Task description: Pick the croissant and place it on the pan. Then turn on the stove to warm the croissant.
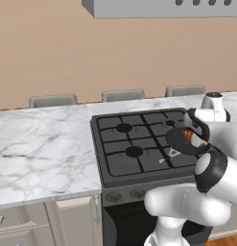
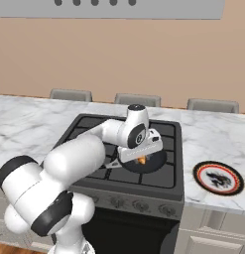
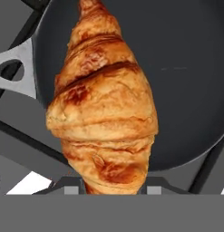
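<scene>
The gripper (image 2: 142, 159) hangs over the pan (image 2: 153, 161), jaws closed on the croissant (image 3: 104, 104); in the hand view the pastry runs lengthwise from between the finger tips up across the dark pan floor, its golden ridges darker at the folds. Whether the croissant touches the pan or is held just above it cannot be told.

The pan sits on the stove (image 1: 139, 144), on the front burner at the robot's right; its grey handle (image 3: 16, 72) — with a hole near the pan — points off over the grates. From the left base view a sliver of orange croissant (image 1: 189, 137) shows above the pan (image 1: 180, 141), tucked under the white hand.

The front knobs (image 2: 139, 205) line the stove's face below the grates; marble counter (image 1: 43, 144) lies on both sides of the stove. A white plate (image 2: 218, 178) with a red rim rests on the counter to the right of the stove, well apart from the pan.
</scene>
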Robot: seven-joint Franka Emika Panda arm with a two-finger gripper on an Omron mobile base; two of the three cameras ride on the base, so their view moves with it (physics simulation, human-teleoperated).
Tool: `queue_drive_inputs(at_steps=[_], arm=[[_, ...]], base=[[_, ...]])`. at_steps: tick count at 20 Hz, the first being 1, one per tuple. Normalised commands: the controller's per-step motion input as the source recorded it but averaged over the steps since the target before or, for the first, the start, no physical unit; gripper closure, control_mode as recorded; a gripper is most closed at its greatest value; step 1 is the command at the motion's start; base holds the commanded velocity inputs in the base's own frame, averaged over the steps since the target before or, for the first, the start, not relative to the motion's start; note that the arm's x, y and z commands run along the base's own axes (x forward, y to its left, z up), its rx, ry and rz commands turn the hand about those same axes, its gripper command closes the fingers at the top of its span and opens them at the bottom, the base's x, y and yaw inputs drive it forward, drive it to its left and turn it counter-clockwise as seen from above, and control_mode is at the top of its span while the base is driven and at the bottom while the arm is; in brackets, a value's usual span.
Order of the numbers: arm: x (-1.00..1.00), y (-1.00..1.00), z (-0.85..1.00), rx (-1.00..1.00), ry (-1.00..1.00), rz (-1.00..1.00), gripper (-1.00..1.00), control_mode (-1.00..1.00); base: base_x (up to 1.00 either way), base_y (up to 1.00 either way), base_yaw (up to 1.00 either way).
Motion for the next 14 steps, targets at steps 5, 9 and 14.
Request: queue_drive_inputs(at_steps=[5,9,14], arm=[[0.34,0.00,-0.09,0.00,0.00,0.00,1.00,-1.00],[0.32,0.00,-0.16,0.00,0.00,0.00,1.00,-1.00],[0.32,0.00,-0.19,0.00,0.00,0.00,1.00,-1.00]], base=[[0.00,0.00,0.00],[0.00,0.00,0.00],[0.00,0.00,0.00]])
